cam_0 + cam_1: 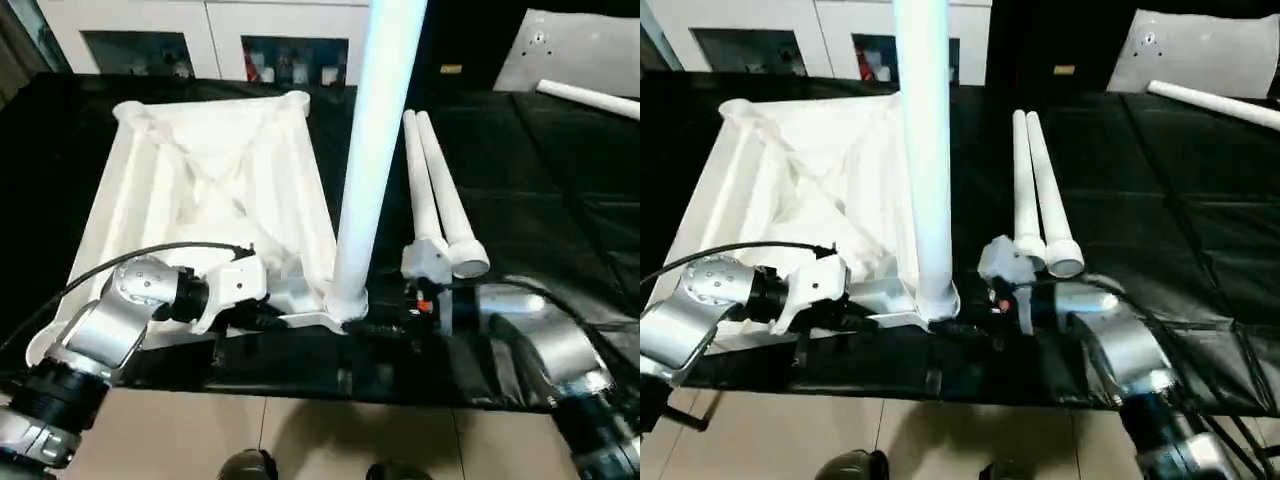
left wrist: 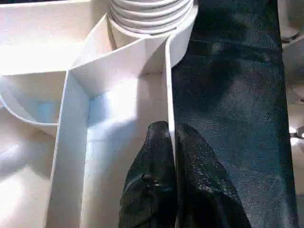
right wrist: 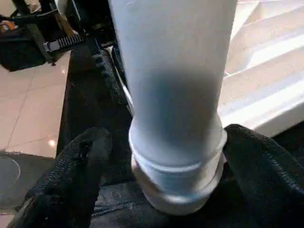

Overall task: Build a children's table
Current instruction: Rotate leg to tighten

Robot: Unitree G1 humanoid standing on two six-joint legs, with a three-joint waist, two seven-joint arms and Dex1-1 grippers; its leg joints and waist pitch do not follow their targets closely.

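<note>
Worktop [image 1: 560,180]: black, padded, runs the full width; white cabinet [image 1: 215,35] with glass fronts stands behind it.

Tabletop [image 1: 215,190]: white, lying underside up on the left half of the worktop, ribs and corner sockets facing up. Its near right corner sits at the front edge of the worktop.

Standing leg [image 1: 372,150]: upright in that near right corner socket, base collar right at the socket. In the left wrist view the threaded end [image 2: 151,12] sits in the round socket.

Spare legs [image 1: 440,195]: two, side by side and touching, flat on the worktop just right of the standing leg, wide ends toward the robot. A fourth leg [image 1: 588,97] lies well apart at the far right, beside a pale sheet [image 1: 570,50].

Left pincer [image 2: 171,156]: fingers closed narrow, pinching the thin outer rim wall of the tabletop near the socket corner, one finger on each side of the wall.

Right pincer [image 3: 178,156]: wide, black fingers [image 3: 76,175] on either side of the standing leg's base collar. Cannot tell whether the pads touch the leg or sit just off it.
</note>
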